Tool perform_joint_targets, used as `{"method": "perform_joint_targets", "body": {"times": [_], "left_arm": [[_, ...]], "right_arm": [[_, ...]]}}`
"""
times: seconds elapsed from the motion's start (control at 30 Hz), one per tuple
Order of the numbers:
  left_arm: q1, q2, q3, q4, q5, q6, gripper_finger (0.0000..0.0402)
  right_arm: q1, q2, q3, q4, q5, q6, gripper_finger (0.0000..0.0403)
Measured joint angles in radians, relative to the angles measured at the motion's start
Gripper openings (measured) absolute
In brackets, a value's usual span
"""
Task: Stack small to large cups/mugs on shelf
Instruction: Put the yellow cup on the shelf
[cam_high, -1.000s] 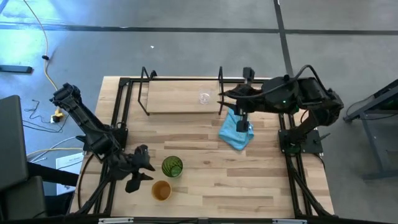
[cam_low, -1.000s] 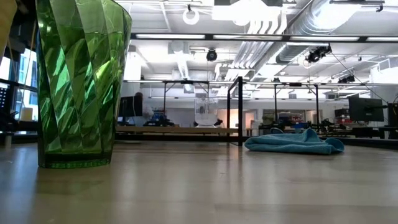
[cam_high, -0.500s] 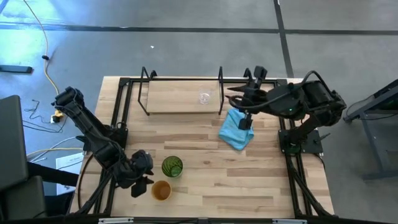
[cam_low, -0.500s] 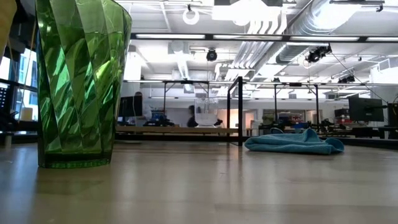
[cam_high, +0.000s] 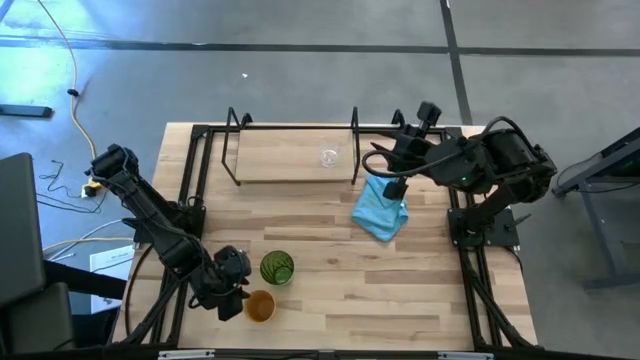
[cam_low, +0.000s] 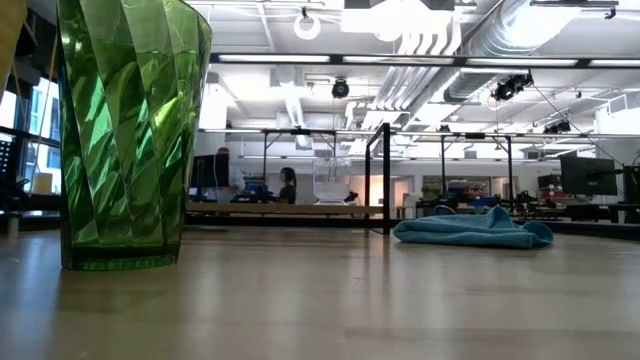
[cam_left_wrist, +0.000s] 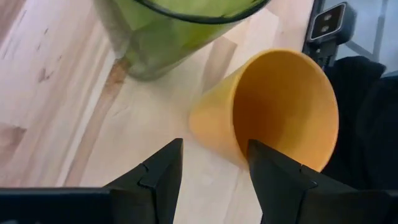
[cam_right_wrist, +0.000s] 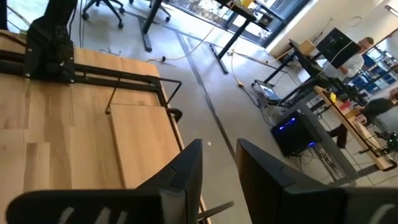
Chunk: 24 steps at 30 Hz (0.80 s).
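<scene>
Beside the green cup (cam_high: 277, 268), your left gripper (cam_left_wrist: 214, 168) stands apart, straddling the orange cup (cam_high: 259, 306) wall.
Close off-centre and you'll tip it into the green cup; your right gripper (cam_right_wrist: 217, 168), part-open and empty, waits near the shelf (cam_high: 290, 155) holding the clear cup (cam_high: 329, 156).

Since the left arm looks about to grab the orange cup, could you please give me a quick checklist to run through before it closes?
1. Left claw open: ok, both fingers spread.
2. Left claw lined up on the orange cup: ok, the cup's wall sits in the gap between the fingers.
3. Orange cup free of the green cup: ok, they stand close but don't touch.
4. Small glass cup already on the shelf: ok.
5. Right claw out of the way: ok, it hangs over the blue cloth, holding nothing.
</scene>
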Motion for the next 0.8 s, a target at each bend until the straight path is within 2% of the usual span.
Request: {"method": "perform_joint_targets", "body": {"times": [0.8], "left_arm": [[0.006,0.012,0.001,0.016,0.020,0.011,0.0168]], "right_arm": [[0.000,0.000,0.000,0.008,-0.068,0.000,0.0092]]}}
